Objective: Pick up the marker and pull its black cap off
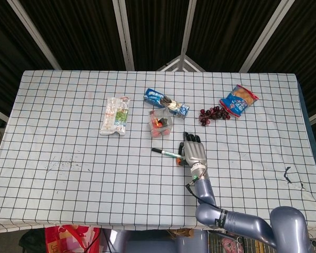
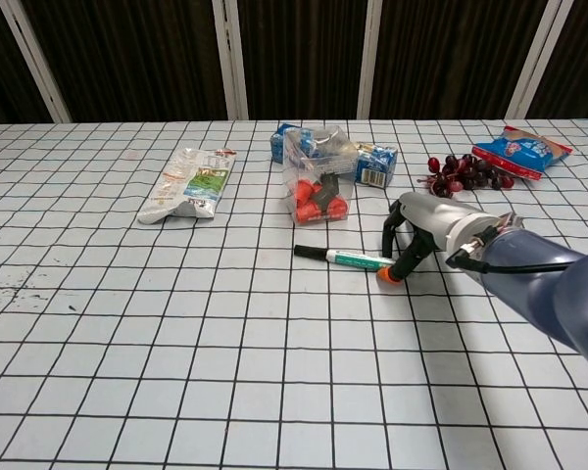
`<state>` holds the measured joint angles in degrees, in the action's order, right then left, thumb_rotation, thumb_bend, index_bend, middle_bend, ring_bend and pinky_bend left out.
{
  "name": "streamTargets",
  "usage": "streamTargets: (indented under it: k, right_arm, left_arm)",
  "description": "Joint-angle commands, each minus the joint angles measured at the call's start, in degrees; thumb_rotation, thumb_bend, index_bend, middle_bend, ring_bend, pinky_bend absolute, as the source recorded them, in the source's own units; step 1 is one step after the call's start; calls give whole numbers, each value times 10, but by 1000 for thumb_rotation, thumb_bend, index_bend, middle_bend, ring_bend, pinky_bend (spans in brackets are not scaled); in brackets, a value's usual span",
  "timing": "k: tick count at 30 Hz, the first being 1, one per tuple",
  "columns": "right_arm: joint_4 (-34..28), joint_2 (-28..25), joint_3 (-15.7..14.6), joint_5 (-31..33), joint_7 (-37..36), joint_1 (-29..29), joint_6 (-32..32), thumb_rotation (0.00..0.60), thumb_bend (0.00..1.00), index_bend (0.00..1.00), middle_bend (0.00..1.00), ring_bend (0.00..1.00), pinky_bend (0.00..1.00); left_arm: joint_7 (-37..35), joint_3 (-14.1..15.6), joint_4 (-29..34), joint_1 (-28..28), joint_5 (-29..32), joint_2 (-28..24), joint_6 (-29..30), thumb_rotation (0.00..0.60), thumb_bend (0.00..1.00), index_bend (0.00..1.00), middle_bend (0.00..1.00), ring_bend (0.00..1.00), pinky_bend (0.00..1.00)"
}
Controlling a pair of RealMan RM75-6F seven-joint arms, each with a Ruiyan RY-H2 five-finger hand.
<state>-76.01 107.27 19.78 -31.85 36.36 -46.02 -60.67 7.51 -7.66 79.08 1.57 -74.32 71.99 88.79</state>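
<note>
Lying on the checked tablecloth (image 2: 176, 323) is the marker (image 2: 345, 258), green-and-white barrel, black cap (image 2: 309, 253) pointing to the left of the view and still on. My right hand (image 2: 426, 230) arches over its other end, fingers curled down at the barrel's end; an orange fingertip (image 2: 383, 277) touches the cloth just beside the barrel end. I can't tell if the marker is actually pinched or only caged, since the contact is hidden under the palm. From the head view the same right hand (image 1: 193, 152) sits palm down with the marker (image 1: 166, 153) sticking out to its left, slightly tilted against the grid lines. My left hand doesn't show in either camera. Just beyond the marker stands a clear plastic box (image 2: 317, 186) with red and black pieces inside, not touching the marker. Behind it lies a blue snack packet (image 2: 374, 162), partly hidden by the box. To the right of the packet, near my hand, a bunch of dark grapes (image 2: 461, 172), and past them a blue chip bag (image 2: 520, 149). Well apart on the other side, a crumpled clear wrapper (image 2: 191, 184) with green print lies flat. Head view shows the same row: wrapper (image 1: 116, 115), box (image 1: 159, 123), packet (image 1: 166, 103), grapes (image 1: 213, 114), chip bag (image 1: 238, 100).
</note>
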Motion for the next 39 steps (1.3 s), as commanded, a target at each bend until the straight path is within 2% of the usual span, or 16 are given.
streamTargets:
  k: [1,13,28,39]
  right_arm:
    - [2,0,0,6,5,-3,1,600,327,474,71,51,0]
    - [-2,-1,1,7,8,-8,-6,600,327,452,71,51,0]
    - [-6,0,-7,-3,1,-8,-8,600,327,589,71,51,0]
    - [-10,0,-7,-3,4,-9,-12,600,328,596,71,51,0]
  left_arm:
    - [0,0,-1,0,0,0,-1,600,504,48,0,0,9]
    - [-4,0,-8,0,4,4,-4,600,504,48,0,0,9]
    - [-1,-1,-10,-1,10,8,-10,600,504,48,0,0,9]
    - [1,-1,-11,-1,15,9,-14,600,504,48,0,0,9]
